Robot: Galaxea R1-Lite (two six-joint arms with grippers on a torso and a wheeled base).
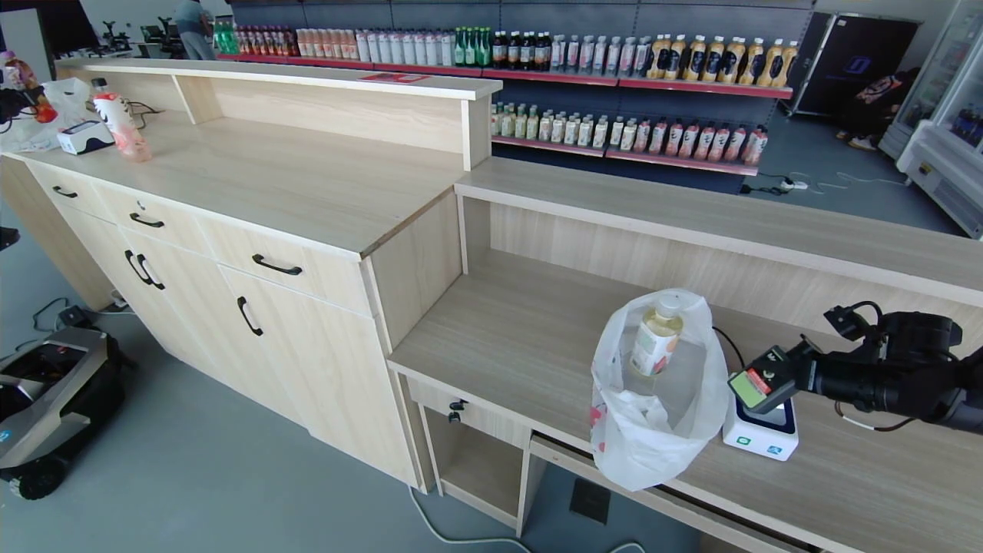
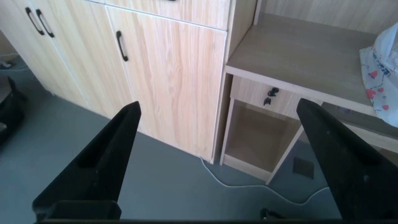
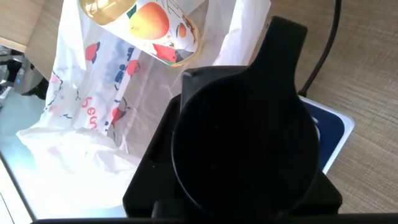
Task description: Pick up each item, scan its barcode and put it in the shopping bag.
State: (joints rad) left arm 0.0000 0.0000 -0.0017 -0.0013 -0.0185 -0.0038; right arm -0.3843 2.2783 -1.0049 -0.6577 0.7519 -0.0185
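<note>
The right claw is closed on a small pack with a green face. It holds the pack just above the white scanner, which stands on the table right beside the plastic bag. The bag stands open, and a bottle with a pale cap is already upright inside it. The scanning step looks to be in hand for the pack. Next, its barcode likely needs turning toward the scanner window. Then comes a short carry sideways over the bag's mouth and a release clear of the bottle. The left claw hangs wide and empty off the table's end, over the grey floor beside the cupboard. The table is pale wood with a raised back ledge, and behind it run shelves lined with drinks.
</note>
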